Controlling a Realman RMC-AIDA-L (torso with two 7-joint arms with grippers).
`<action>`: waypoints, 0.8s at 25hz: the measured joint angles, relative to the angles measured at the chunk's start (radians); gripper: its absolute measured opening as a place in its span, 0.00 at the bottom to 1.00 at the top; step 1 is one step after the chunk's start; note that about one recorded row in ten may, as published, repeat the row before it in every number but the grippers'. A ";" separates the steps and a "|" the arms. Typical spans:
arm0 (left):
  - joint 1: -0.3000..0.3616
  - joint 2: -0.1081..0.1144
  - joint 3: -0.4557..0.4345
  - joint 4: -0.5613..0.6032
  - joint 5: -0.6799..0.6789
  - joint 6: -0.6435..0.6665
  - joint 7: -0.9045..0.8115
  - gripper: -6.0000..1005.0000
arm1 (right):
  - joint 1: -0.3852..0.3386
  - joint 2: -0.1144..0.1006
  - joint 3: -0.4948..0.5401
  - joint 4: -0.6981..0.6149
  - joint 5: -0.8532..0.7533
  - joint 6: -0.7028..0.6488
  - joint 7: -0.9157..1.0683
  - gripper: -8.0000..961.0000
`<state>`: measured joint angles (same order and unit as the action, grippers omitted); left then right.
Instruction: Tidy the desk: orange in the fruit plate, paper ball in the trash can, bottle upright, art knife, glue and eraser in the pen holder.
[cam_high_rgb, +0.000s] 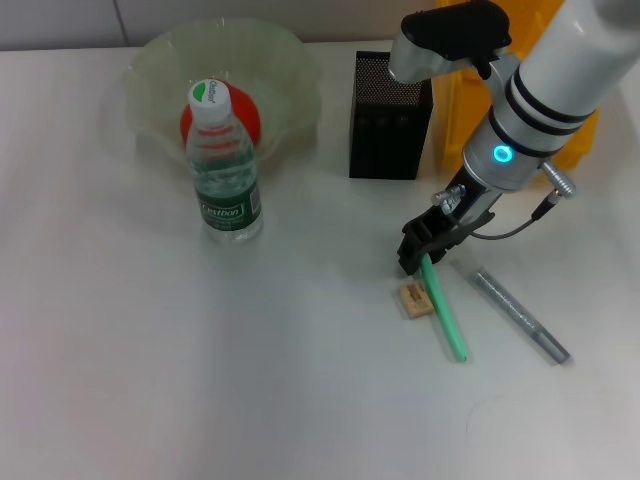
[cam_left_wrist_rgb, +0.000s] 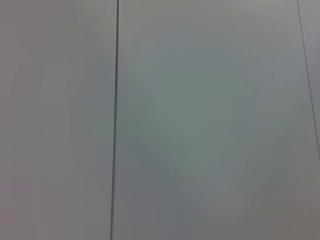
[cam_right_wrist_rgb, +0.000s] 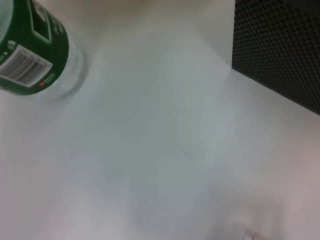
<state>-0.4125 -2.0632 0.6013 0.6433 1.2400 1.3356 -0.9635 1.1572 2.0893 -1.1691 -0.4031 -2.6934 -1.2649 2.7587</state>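
Right end effector (cam_high_rgb: 428, 258) is part open around the upper end of the green glue stick (cam_high_rgb: 444, 310) lying on the worktop (cam_high_rgb: 200, 380) beside the eraser (cam_high_rgb: 415, 299); lifting straight up should avoid nudging it.

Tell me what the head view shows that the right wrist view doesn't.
Only the head view shows the right gripper at the green stick's upper end, the eraser beside it, the grey pen-like tool, the orange in the fruit plate, and the trash can. The right wrist view adds only the bottle's barcode. Both show the upright bottle and pen holder.
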 joint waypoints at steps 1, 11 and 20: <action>0.001 0.000 0.000 0.000 -0.002 0.001 0.000 0.71 | 0.000 0.000 -0.006 0.002 0.000 0.004 0.002 0.40; 0.003 -0.001 0.000 -0.004 -0.008 0.005 0.000 0.71 | 0.001 0.000 -0.013 0.005 0.000 0.007 0.005 0.35; 0.003 -0.002 0.000 -0.004 -0.009 0.005 0.000 0.71 | -0.022 -0.004 0.001 -0.023 0.001 -0.003 0.004 0.18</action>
<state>-0.4095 -2.0648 0.6013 0.6390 1.2313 1.3408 -0.9633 1.1357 2.0851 -1.1679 -0.4264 -2.6926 -1.2683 2.7630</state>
